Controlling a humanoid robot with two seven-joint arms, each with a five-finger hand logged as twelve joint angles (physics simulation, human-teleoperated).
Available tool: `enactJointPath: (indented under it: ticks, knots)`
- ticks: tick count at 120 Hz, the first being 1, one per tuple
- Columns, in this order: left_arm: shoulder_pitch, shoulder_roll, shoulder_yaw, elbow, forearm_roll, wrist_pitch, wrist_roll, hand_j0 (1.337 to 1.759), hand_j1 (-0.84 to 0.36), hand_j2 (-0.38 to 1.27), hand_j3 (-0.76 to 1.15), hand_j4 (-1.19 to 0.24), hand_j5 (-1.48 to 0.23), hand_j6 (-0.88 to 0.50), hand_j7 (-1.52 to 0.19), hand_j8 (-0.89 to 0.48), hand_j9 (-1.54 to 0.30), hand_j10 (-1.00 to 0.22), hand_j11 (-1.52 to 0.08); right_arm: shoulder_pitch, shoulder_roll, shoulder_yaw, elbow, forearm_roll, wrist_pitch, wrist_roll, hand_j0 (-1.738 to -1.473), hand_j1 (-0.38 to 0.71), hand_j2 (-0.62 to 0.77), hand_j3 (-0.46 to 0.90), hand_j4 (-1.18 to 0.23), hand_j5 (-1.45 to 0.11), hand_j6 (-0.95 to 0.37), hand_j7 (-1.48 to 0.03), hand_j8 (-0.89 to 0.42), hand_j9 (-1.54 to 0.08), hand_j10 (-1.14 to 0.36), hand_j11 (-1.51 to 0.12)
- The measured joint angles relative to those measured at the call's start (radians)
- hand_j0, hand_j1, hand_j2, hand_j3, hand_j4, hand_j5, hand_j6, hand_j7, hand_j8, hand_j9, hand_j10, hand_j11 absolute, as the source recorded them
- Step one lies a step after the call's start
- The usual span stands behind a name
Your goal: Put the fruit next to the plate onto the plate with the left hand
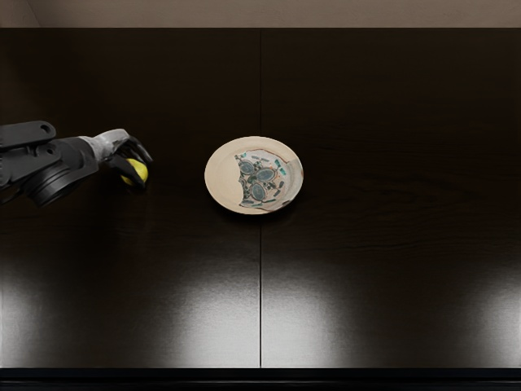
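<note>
Toward the near edge, the dark table [260, 309] runs wide and glossy, with open room to left and right. Farther back, the patterned plate [221, 173] sits at mid-table. Left of it and well apart, near the left edge, the left hand [124, 156] curls its fingers [142, 152] around the yellow fruit [137, 170].

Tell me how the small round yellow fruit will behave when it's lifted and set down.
Being round, the small yellow fruit would probably roll once released. The left hand wraps most of it, so it is likely light.
</note>
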Motion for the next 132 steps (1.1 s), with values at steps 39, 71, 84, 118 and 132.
enactJointPath:
  ticks: [39, 71, 84, 118, 132]
  knots:
    - [-0.013, 0.005, -0.002, -0.039, -0.013, -0.008, 0.001, 1.656, -0.48, 0.63, 0.00, -0.62, -1.07, -0.48, -0.95, -0.35, -0.95, -0.53, -0.92, 0.000, 0.000, 0.000, 0.000, 0.000, 0.000, 0.000, -1.658, -0.33, 0.00, 0.00, -0.02, -0.02, -0.02, -0.02, -0.02, -0.02, -0.02, -0.02]
    - [-0.049, -0.004, -0.009, -0.056, -0.018, -0.004, 0.000, 1.656, -0.38, 0.43, 0.00, -0.64, -1.05, -0.52, -0.94, -0.36, -0.95, -0.55, -0.93, 0.000, 0.000, 0.000, 0.000, 0.000, 0.000, 0.000, -1.658, -0.33, 0.00, 0.00, -0.02, -0.02, -0.02, -0.02, -0.02, -0.02, -0.02, -0.02]
    - [-0.072, -0.007, -0.011, -0.057, -0.018, -0.001, -0.001, 1.656, -0.34, 0.48, 0.00, -0.66, -1.00, -0.61, -0.93, -0.46, -0.94, -0.61, -0.93, 0.000, 0.000, 0.000, 0.000, 0.000, 0.000, 0.000, -1.658, -0.33, 0.00, 0.00, -0.02, -0.02, -0.02, -0.02, -0.02, -0.02, -0.02, -0.02]
    - [-0.107, -0.046, -0.019, -0.059, -0.019, -0.001, -0.001, 1.656, -0.32, 0.48, 0.00, -0.69, -0.96, -0.64, -0.92, -0.48, -0.92, -0.62, -0.93, 0.000, 0.000, 0.000, 0.000, 0.000, 0.000, 0.000, -1.658, -0.33, 0.00, 0.00, -0.02, -0.02, -0.02, -0.02, -0.02, -0.02, -0.02, -0.02]
    - [-0.115, -0.057, -0.023, -0.059, -0.019, -0.001, -0.001, 1.656, -0.33, 0.48, 0.00, -0.69, -0.96, -0.64, -0.92, -0.48, -0.92, -0.62, -0.93, 0.000, 0.000, 0.000, 0.000, 0.000, 0.000, 0.000, -1.658, -0.33, 0.00, 0.00, -0.02, -0.02, -0.02, -0.02, -0.02, -0.02, -0.02, -0.02]
